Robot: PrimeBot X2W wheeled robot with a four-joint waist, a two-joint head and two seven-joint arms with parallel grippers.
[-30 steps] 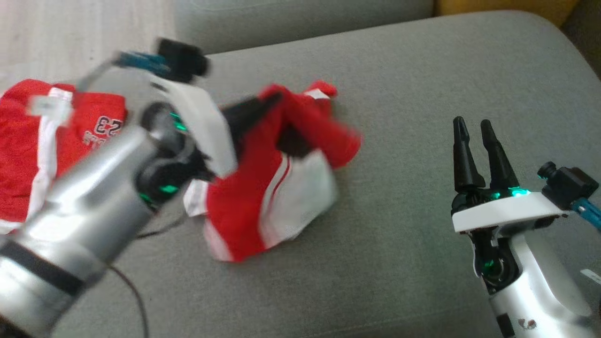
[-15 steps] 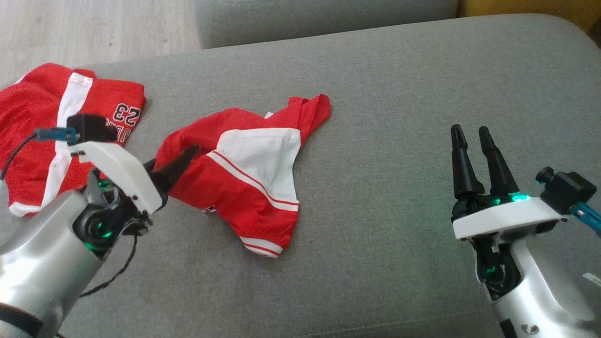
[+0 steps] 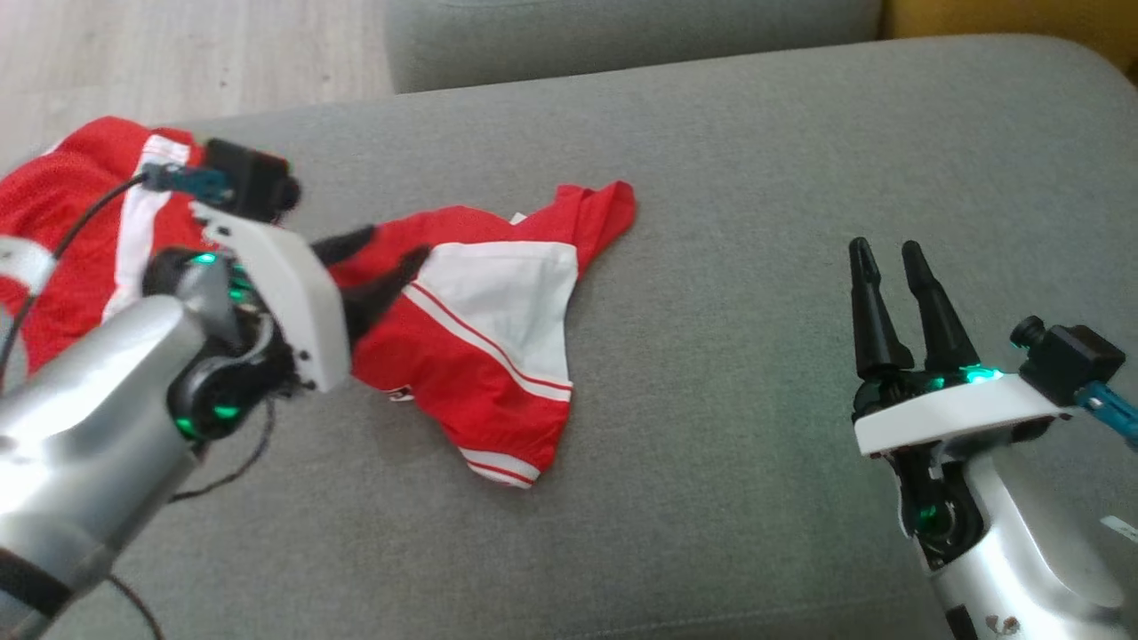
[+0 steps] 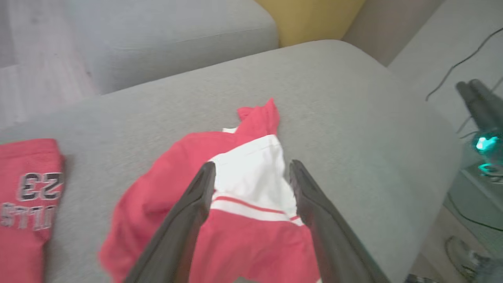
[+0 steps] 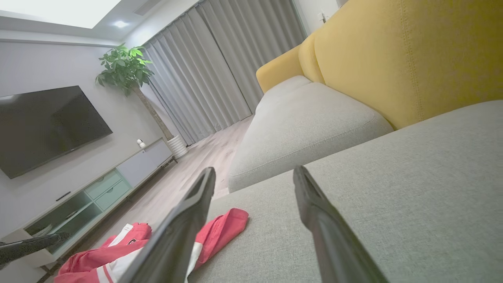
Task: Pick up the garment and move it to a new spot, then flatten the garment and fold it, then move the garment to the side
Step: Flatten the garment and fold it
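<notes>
Your grey sofa cushion (image 3: 756,160) carries a crumpled red-and-white garment (image 3: 498,302) mid-cushion and a second red garment (image 3: 53,178) at its left edge.

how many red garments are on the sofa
2. The crumpled garment lies mid-cushion; the garment printed 23 lies at the cushion's left edge, partly behind the left arm.

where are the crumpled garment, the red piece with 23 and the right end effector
crumpled garment (image 3: 507,298), head view, its white panel
red piece with 23 (image 4: 39,186), left wrist view, the number print
right end effector (image 3: 885,249), head view, midway between its fingertips
</notes>
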